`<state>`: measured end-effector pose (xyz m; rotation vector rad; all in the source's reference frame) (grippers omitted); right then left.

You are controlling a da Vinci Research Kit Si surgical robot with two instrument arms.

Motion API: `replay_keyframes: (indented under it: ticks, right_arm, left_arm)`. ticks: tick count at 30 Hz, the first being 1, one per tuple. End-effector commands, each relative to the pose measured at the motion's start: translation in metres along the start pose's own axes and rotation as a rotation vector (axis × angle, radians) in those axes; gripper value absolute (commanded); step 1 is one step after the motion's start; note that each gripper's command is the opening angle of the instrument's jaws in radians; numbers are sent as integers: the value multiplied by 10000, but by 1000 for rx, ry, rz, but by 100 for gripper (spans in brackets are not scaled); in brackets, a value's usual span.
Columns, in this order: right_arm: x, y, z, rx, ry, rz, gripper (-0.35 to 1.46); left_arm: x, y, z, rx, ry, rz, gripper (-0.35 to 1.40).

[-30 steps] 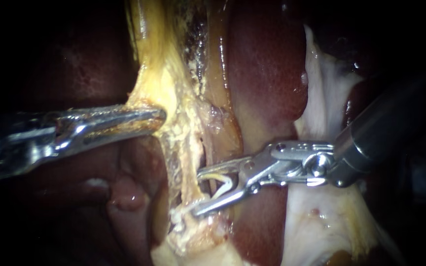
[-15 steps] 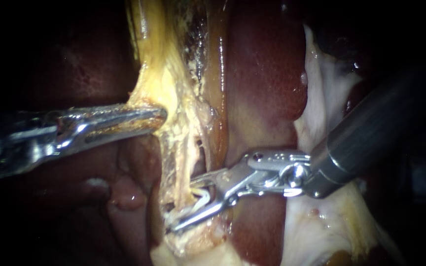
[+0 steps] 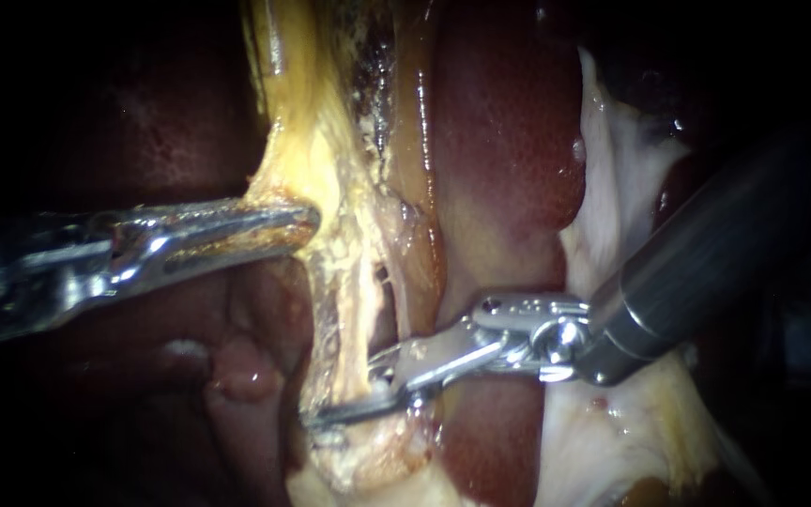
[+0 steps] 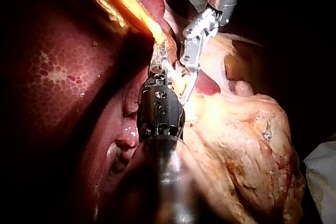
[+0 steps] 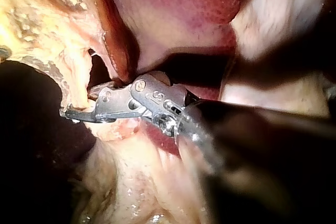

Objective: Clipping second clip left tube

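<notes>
Right instrument [image 3: 349,399] has driven in across the left tube [image 3: 340,324]. Its jaws, wide apart a second ago, now squeeze that tube from both sides, low on the strand and just above the fat [image 3: 368,455]. The clip I can't make out between them. Left instrument [image 3: 298,221] hasn't budged: its jaws are clamped on the yellow tissue [image 3: 293,141] higher up and hold the strand taut, with the liver [image 3: 509,122] behind.

Now the risks, as I judge them. The lower jaw tip pokes out past the tube's far edge, but the upper tip is buried in tissue. If it falls short, the clip closes on only part of the tube and leaks. Ragged fat sits right at the bite, and any of it caught inside could leave the clip loose. If the jaws let go before the squeeze is complete, the clip may slide or twist off. And if the left instrument pulls harder, the thin strand could tear at the bite.
</notes>
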<state>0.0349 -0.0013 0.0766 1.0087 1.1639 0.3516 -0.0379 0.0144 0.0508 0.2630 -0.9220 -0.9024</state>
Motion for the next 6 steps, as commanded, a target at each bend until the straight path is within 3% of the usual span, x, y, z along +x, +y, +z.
replay_keyframes:
  ticks: [1, 6]
  right_arm:
    - [-2, 1, 1, 1, -1, 1, -35]
    - [-2, 2, 1, 1, -1, 1, -35]
  left_arm:
    - [0, 0, 0, 1, 0, 0, -35]
    - [0, 2, 1, 1, 0, 0, -35]
